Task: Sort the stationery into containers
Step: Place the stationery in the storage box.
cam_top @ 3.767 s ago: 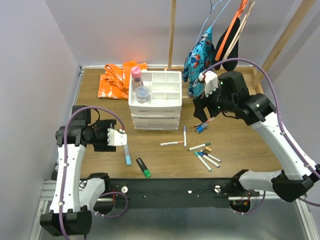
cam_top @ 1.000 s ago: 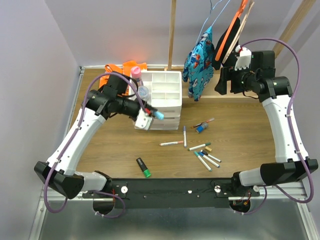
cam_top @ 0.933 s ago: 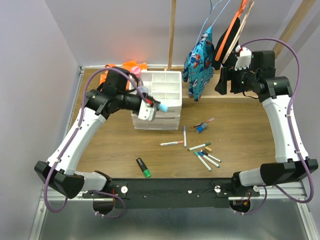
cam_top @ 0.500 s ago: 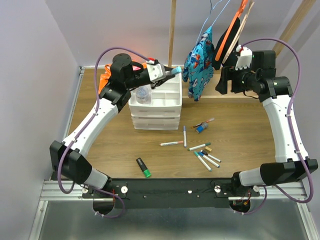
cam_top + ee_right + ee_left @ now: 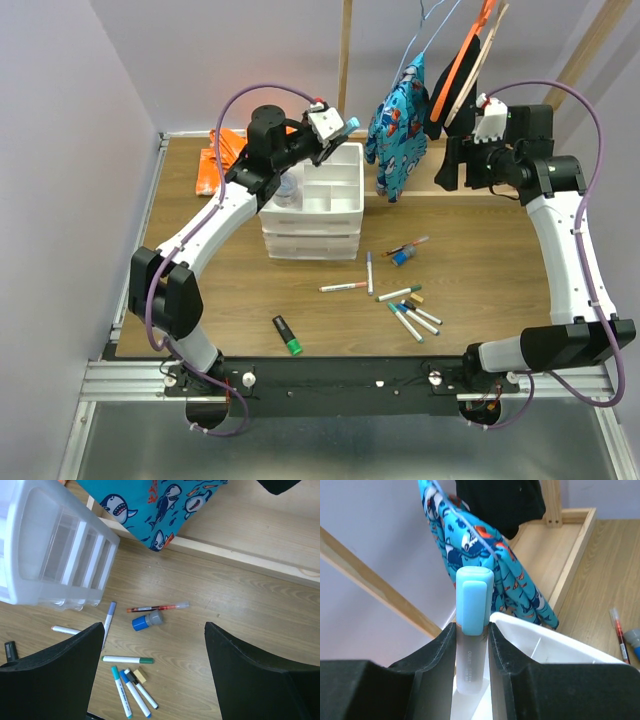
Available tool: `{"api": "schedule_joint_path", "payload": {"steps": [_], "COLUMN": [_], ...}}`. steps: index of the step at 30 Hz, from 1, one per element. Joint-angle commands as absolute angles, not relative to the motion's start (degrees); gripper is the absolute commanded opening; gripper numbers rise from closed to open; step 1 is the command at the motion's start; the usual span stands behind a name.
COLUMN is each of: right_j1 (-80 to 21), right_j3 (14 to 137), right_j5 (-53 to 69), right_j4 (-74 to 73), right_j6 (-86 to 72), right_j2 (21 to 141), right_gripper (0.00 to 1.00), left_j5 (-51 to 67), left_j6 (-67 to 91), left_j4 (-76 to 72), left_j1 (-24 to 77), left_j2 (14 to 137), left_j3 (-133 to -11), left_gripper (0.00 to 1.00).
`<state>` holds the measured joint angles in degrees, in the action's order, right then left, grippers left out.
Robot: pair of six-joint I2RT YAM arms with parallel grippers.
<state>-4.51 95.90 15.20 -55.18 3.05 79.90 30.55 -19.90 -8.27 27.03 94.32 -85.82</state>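
Blue-capped highlighter (image 5: 474, 600) — barrel partly hidden — clamped in left jaws above drawer unit (image 5: 312, 238); right jaws agape.

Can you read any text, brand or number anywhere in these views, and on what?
Nothing is legible enough to quote.
On the blue highlighter in the left gripper: faint grey print along the barrel, too blurred to read.
On the loose markers: any print is too small to read.
On the drawer unit: no label visible.

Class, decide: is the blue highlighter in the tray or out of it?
Out: the left gripper holds the blue highlighter between its jaws above the tray.
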Motion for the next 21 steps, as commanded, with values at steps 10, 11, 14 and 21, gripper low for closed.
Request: {"api": "schedule_joint_path", "payload": {"steps": [10,11,14,21], "right_j1": [-3.3,-3.3,-3.3,-3.3], "right_j3": [94.7,94.7,95.1,94.8], "right_j5": [15.3,15.4,15.6,15.8], "right_j4": [-54.0,-54.0,-54.1,-53.8], "right_j6": [3.3,3.3,3.3,3.3], "right_j2": [79.1,79.3,79.7,79.4], "right_gripper": [0.89,0.89,0.89,0.89], "left_j5": [22.7,22.4,21.9,24.1], "left_j6": [-21.7,-21.6,-21.3,-19.4], "left_j4": [-5.3,-5.2,-5.4,-8.3], "left_j1": [27.0,27.1,27.1,27.5], "left_j2": [94.2,93.9,92.9,88.7], "left_j3": [-84.4,-84.1,-83.5,-82.7], "left_gripper": [0.36,0.38,0.42,0.52]}}
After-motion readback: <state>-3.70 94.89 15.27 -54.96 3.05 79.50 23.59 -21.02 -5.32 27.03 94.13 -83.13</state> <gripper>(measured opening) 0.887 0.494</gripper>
